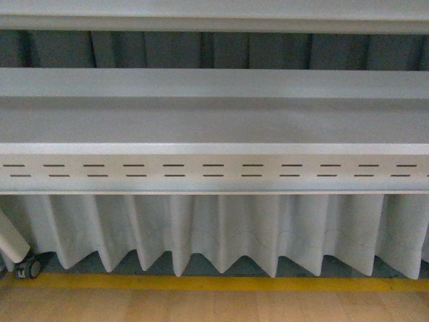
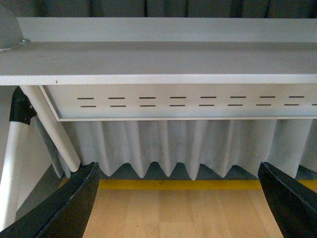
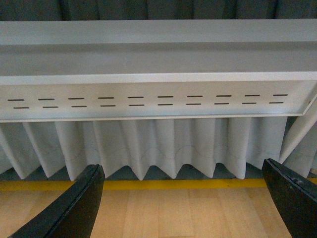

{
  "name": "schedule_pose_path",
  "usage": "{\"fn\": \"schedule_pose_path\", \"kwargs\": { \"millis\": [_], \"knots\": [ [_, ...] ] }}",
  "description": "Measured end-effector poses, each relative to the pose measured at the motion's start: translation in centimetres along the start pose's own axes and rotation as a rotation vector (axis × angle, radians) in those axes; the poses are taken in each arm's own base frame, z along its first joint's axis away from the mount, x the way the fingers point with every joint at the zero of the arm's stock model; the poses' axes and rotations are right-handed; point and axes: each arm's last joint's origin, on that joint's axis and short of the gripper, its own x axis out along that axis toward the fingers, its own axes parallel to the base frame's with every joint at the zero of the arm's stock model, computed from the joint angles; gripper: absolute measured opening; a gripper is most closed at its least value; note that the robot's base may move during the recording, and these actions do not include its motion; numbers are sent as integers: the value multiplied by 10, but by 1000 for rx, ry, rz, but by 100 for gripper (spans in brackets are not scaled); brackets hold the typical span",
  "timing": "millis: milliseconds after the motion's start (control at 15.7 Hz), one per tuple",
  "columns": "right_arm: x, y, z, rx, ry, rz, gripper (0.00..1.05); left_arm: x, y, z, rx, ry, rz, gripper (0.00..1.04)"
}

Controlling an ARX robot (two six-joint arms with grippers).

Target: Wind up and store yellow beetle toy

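Note:
The yellow beetle toy is out of view in all three views. In the left wrist view my left gripper (image 2: 181,198) stands open, its black fingers (image 2: 69,208) wide apart over bare wooden floor, nothing between them. My right gripper (image 3: 183,198) is open too in the right wrist view, with black fingers (image 3: 74,208) spread above the same kind of floor and holding nothing. Neither arm shows in the front view.
A grey table (image 1: 214,124) with a slotted front rail (image 1: 214,171) fills the front view; its top shows bare. A white pleated skirt (image 1: 214,231) hangs below it. A yellow floor line (image 1: 214,283) runs along its foot. White table legs (image 2: 49,124) and a caster (image 1: 28,268) stand at the left.

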Motion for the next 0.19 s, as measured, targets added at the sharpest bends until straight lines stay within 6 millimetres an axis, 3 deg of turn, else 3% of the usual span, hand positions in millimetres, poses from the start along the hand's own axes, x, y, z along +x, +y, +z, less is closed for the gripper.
{"fn": "schedule_pose_path", "kwargs": {
  "millis": [191],
  "knots": [
    [0, 0, 0, 0, 0, 0, 98, 0, 0, 0, 0, 0, 0, 98]
  ]
}}
